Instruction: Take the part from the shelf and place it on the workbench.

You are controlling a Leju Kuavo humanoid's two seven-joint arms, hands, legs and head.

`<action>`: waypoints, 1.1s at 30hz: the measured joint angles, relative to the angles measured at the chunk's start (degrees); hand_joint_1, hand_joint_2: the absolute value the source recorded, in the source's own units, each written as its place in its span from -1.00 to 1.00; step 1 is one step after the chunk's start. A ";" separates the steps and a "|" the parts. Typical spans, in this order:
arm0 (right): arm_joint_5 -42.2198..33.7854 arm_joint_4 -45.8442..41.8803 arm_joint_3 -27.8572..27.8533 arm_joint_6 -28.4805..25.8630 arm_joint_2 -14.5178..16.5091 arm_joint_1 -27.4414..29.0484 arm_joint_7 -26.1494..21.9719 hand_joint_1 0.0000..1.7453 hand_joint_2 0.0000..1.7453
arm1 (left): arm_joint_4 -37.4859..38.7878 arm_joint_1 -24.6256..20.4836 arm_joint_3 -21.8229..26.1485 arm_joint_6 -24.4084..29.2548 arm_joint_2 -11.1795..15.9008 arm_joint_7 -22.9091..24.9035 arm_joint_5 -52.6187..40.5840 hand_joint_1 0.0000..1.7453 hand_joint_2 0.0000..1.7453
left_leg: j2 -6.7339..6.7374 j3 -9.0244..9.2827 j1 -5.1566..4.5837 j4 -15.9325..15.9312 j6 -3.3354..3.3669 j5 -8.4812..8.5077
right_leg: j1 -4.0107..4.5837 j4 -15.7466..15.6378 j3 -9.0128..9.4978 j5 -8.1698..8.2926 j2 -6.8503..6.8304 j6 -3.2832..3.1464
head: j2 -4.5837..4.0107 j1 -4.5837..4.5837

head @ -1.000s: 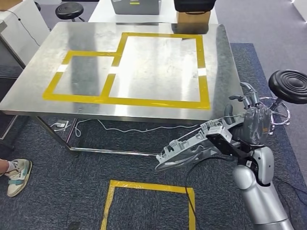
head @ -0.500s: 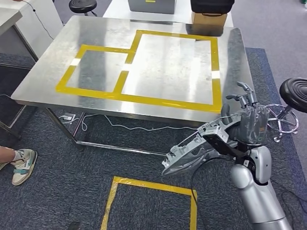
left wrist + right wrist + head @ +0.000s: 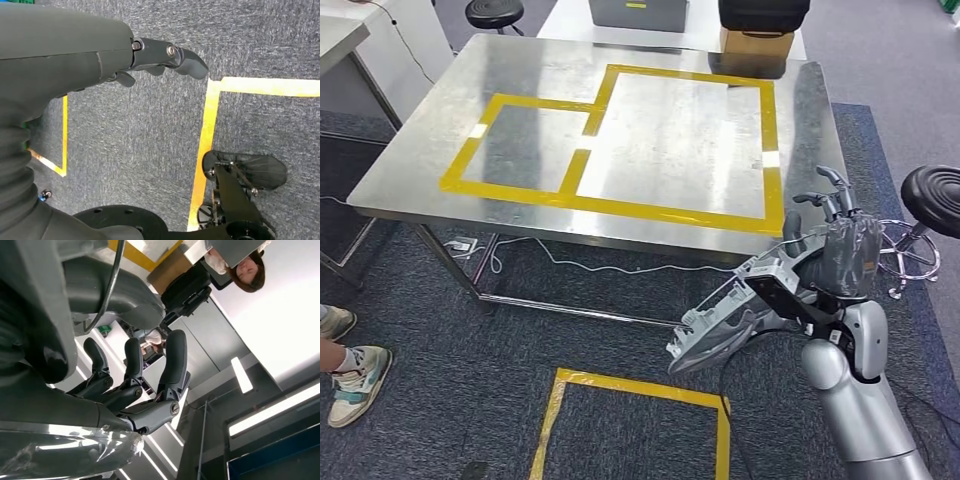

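Part (image 3: 720,320): held by right hand (image 3: 841,255) at one end, fingers extended, long axis running to 8 o'clock. Table (image 3: 433,150) edge lies near, at 12 o'clock. Left hand (image 3: 166,55) hangs empty, fingers apart.

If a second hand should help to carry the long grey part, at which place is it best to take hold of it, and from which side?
Probably at the free, narrow end of the part, coming from the robot's left and from underneath. The right hand holds only the other end, so the long piece slopes down toward the floor in front of the workbench. Its ribbed frame there seems to offer edges to grasp.
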 joint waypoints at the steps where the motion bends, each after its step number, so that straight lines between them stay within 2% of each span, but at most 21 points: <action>1: 0.03 0.00 -0.01 0.01 0.00 -0.06 0.01 1.00 1.00 | 0.00 0.00 0.00 -0.09 0.00 -0.03 0.01 -1.00 1.00 | 0.00 0.00 0.02 -0.01 -0.02 0.02 | 0.02 0.01 0.00 0.01 0.00 0.01 | 0.00 0.00; 4: 0.37 0.07 -0.01 0.46 -0.15 -0.96 0.40 1.00 1.00 | 0.00 0.01 0.00 -0.38 0.00 -0.08 0.02 -1.00 1.00 | 0.00 0.00 0.06 -0.02 -0.07 0.08 | 0.05 0.06 -0.04 0.02 0.02 0.01 | 0.00 -0.01; 7: 1.12 0.73 -0.03 2.82 -1.64 -4.21 1.84 1.00 1.00 | 0.00 -0.01 -0.01 -0.56 0.00 -0.07 -0.21 -1.00 1.00 | 0.00 -0.02 0.04 -0.03 -0.09 0.15 | 0.05 0.11 -0.10 0.07 0.04 0.03 | 0.00 0.00; 13: 1.27 7.33 -0.77 9.42 -7.34 -18.37 4.03 1.00 1.00 | 0.00 -0.16 -0.13 -0.88 0.00 -0.07 -1.14 -1.00 1.00 | 0.00 -0.09 -0.02 -0.03 0.03 0.36 | -0.01 0.11 -0.16 0.27 0.02 0.10 | 0.00 0.00; 19: 2.95 12.24 -0.64 11.52 -9.74 -25.60 5.28 1.00 1.00 | 0.00 -0.39 -0.43 -1.06 0.00 -0.01 -1.67 -1.00 1.00 | 0.00 -0.20 -0.07 -0.03 0.10 0.45 | -0.05 0.13 -0.27 0.40 0.00 0.19 | 0.00 -0.01; 26: 6.68 23.21 0.96 16.29 -13.44 -40.68 8.08 1.00 1.00 | 0.00 -1.29 -1.52 -1.62 -0.17 0.57 -2.89 -1.00 1.00 | -0.02 -0.51 -0.11 -0.03 0.12 0.65 | -0.09 0.15 -0.61 0.54 -0.09 0.20 | 0.00 -0.02; 29: 6.41 27.48 1.38 16.21 -16.53 -43.53 8.16 1.00 1.00 | 0.01 -1.79 -2.21 -1.78 -0.53 1.40 -3.82 -1.00 1.00 | -0.19 -0.56 -0.11 -0.03 0.16 0.67 | -0.10 0.14 -0.57 0.53 -0.30 0.20 | 0.00 0.01; 33: 5.67 30.74 1.27 15.59 -19.43 -43.98 7.64 1.00 1.00 | 0.00 -2.02 -2.83 -1.92 -0.81 1.78 -4.14 -1.00 1.00 | -0.24 -0.58 -0.20 -0.03 0.20 0.64 | -0.18 0.13 -0.62 0.58 -0.15 0.29 | 0.00 0.01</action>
